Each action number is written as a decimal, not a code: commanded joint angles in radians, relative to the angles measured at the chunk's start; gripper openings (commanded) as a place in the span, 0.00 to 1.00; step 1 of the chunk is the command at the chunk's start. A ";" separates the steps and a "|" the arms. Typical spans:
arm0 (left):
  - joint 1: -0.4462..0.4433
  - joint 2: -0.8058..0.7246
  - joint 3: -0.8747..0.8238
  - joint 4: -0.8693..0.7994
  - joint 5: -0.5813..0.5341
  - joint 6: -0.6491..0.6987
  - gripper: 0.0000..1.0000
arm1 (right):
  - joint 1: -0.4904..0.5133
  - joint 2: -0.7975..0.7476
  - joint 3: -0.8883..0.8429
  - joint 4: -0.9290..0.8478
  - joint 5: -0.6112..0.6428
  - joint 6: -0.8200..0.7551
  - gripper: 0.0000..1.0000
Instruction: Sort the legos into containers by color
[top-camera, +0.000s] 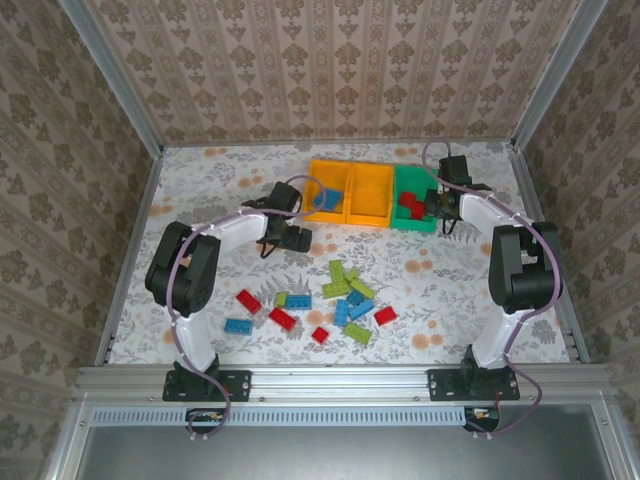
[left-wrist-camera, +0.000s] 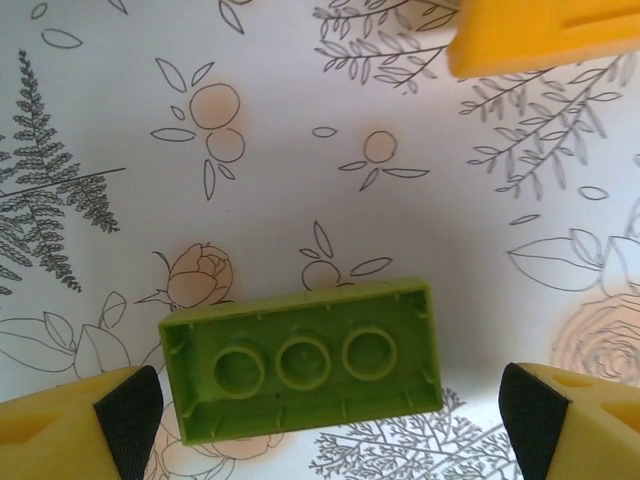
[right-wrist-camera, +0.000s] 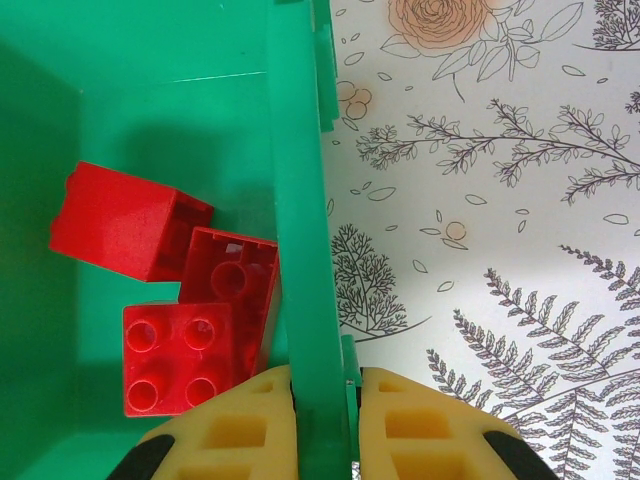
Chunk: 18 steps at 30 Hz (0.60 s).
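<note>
A lime green lego (left-wrist-camera: 300, 360) shows its hollow underside between the wide-apart fingers of my open left gripper (left-wrist-camera: 330, 410); the right pad (left-wrist-camera: 525, 410) stands clear of it. That left gripper (top-camera: 290, 238) hovers just in front of the left orange container (top-camera: 328, 170), which holds a blue lego (top-camera: 328, 197). My right gripper (right-wrist-camera: 325, 400) is shut on the side wall of the green container (right-wrist-camera: 300, 200), where three red legos (right-wrist-camera: 180, 355) lie. From above, the right gripper (top-camera: 437, 205) sits at the green container (top-camera: 410, 178).
A second orange container (top-camera: 370, 195) stands between the other two; a corner of an orange container (left-wrist-camera: 540, 35) shows in the left wrist view. Several loose red, blue and lime legos (top-camera: 345, 290) lie scattered mid-table, with a red one (top-camera: 248, 301) and a blue one (top-camera: 237, 325) further left.
</note>
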<state>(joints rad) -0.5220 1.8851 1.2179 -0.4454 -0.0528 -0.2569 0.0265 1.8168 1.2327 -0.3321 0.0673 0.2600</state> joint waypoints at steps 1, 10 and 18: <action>0.004 0.029 0.035 -0.037 -0.024 -0.022 0.90 | -0.005 -0.022 -0.024 -0.029 -0.026 0.002 0.13; 0.005 0.074 0.067 -0.054 -0.024 -0.025 0.75 | -0.005 -0.043 -0.047 -0.023 -0.032 -0.006 0.13; 0.005 0.083 0.066 -0.062 -0.030 -0.021 0.66 | -0.003 -0.053 -0.045 -0.026 -0.043 -0.002 0.13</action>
<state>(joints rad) -0.5220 1.9423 1.2659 -0.4740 -0.0750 -0.2760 0.0257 1.7939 1.2030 -0.3210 0.0628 0.2600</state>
